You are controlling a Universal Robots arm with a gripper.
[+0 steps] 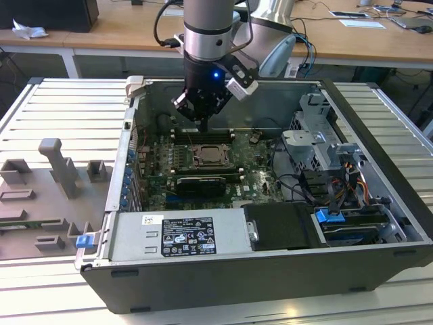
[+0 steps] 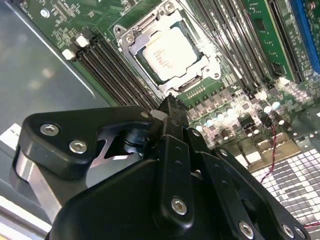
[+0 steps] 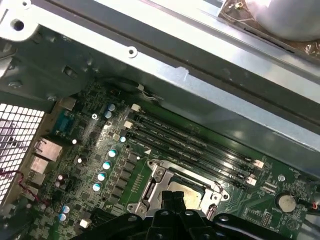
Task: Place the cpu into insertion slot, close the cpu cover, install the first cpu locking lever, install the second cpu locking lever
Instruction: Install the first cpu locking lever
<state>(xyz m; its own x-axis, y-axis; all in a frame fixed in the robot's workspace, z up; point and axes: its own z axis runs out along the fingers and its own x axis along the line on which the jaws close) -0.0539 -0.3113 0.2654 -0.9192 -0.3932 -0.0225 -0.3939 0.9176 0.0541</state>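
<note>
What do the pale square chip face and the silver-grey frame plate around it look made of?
Pale square cpu: likely a metal lid, matte beige-silver with a soft, even sheen. Silver-grey cpu cover: looks like thin stamped sheet metal, with bright glints along its edges.

**A:** how's the arm (image 1: 208, 30) sitting right now?

**B:** basically vertical in the exterior view, silver wrist section dropping straight down, little blue light glowing on the black bit under it.

**A:** and the gripper (image 1: 202, 124)?

**B:** aimed straight down. In the second wrist view the black fingers (image 2: 172, 145) are pinched together into one narrow tip, and the first wrist view has the fingertips (image 3: 167, 198) side by side, touching.
</note>
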